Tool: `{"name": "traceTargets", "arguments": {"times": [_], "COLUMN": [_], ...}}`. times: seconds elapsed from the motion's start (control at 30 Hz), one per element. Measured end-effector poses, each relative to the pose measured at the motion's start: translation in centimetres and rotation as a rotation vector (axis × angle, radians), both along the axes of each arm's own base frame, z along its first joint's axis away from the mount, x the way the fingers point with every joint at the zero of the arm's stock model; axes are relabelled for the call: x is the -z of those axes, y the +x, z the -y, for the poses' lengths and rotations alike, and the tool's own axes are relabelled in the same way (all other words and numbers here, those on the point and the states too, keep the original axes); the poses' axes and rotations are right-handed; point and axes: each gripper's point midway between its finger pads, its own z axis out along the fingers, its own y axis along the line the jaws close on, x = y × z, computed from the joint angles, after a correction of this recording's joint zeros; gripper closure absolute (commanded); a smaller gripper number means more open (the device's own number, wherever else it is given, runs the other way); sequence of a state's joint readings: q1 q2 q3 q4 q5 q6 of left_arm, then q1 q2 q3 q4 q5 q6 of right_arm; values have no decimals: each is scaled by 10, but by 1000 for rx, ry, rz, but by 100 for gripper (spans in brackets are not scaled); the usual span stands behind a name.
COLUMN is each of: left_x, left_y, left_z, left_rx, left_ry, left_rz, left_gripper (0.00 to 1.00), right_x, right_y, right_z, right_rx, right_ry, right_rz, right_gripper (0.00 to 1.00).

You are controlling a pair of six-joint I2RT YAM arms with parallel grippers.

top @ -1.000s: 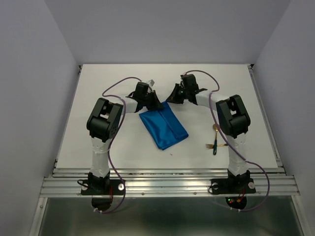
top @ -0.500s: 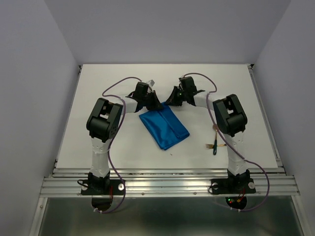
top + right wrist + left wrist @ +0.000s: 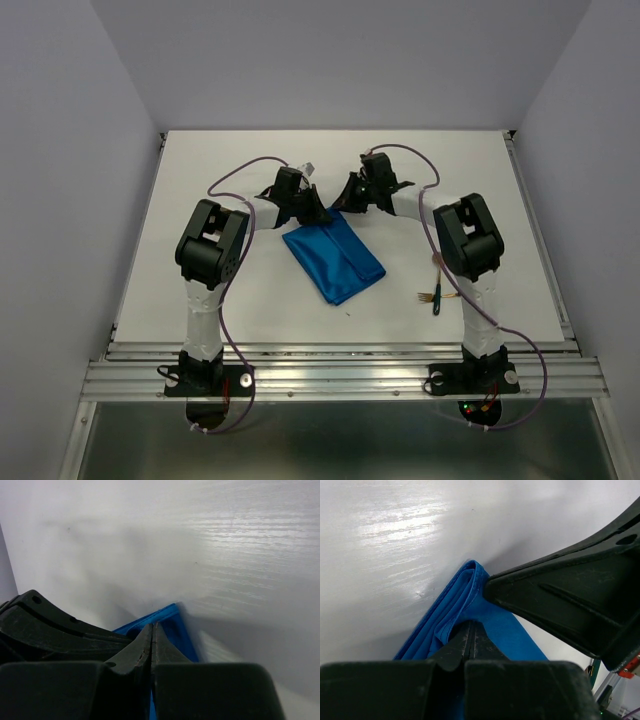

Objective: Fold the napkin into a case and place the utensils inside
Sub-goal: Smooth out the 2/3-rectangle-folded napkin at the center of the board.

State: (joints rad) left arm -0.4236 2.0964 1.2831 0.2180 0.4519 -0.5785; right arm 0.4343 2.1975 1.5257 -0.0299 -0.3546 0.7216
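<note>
From above, you see the folded napkin [image 3: 333,262] flat on the table [image 3: 230,290], the left gripper [image 3: 318,213] and right gripper [image 3: 347,205] meeting at its far corner, and the spoon [image 3: 437,262] and fork [image 3: 428,297] lying well to its right. Your left wrist camera adds what that view hides: its fingers [image 3: 454,652] are pressed together, tips on the napkin's layered corner, the right gripper just beside. Your right wrist camera likewise shows fingers [image 3: 132,655] closed tight at that corner, though neither shows whether cloth is caught between.
</note>
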Motion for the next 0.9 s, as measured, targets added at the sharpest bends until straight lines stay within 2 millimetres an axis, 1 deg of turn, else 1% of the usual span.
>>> {"name": "traceTargets", "arguments": {"times": [0.23, 0.37, 0.43, 0.57, 0.67, 0.8, 0.9], "left_x": [0, 0, 0, -4, -17, -53, -73], "left_y": [-1, -1, -2, -7, -10, -6, -2], "left_z": [0, -1, -1, -3, -4, -7, -9], "left_rx": [2, 2, 3, 7, 12, 10, 4], "left_ry": [2, 3, 4, 6, 0, -22, -36], "left_rz": [0, -1, -1, -9, 6, 74, 115], "left_gripper": [100, 100, 100, 100, 100, 100, 100], "right_x": [-4, -3, 0, 17, 17, 17, 17], "right_y": [-5, -5, -5, -6, -5, -5, -5], "right_z": [-9, -9, -9, -8, -8, -8, -8], "right_rx": [-18, -19, -18, -12, -12, -12, -13], "right_ry": [4, 3, 0, -16, -15, -13, -13], "right_rz": [7, 6, 0, -25, -21, -18, -18], "right_gripper": [99, 99, 99, 99, 99, 99, 99]}}
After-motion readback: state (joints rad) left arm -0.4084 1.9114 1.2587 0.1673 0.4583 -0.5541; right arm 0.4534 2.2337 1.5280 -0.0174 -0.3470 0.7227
